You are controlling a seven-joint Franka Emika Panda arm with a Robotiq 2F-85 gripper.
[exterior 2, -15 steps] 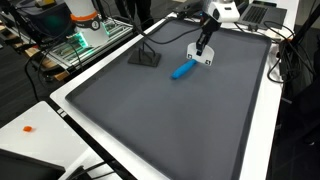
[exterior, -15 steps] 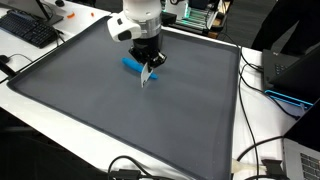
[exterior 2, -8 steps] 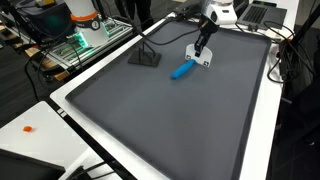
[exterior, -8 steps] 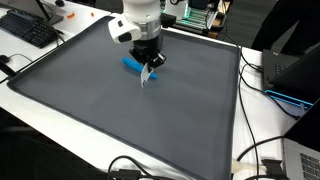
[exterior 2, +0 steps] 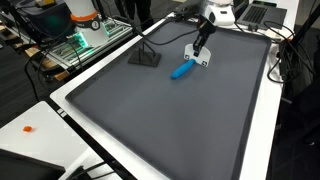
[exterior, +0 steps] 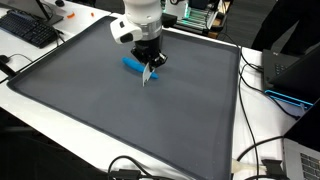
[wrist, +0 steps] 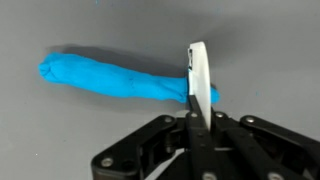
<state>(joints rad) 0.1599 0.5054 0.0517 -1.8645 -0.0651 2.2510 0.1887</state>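
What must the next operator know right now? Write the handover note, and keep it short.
Gripper: jaws shut on the thin white blade, which points down at the grey mat.
Blue roll: lies flat on the mat. The blade stands across one end of it, and I cannot tell whether they touch.
Black object: sits on the mat, apart from the roll.
Done: blade gripped and placed at the roll's end.
Left: the roll looks whole, with no cut visible.

Both exterior views high, angled down on the mat [exterior: 110, 115] from different corners, wrist view close behind the gripper [wrist: 196, 118]
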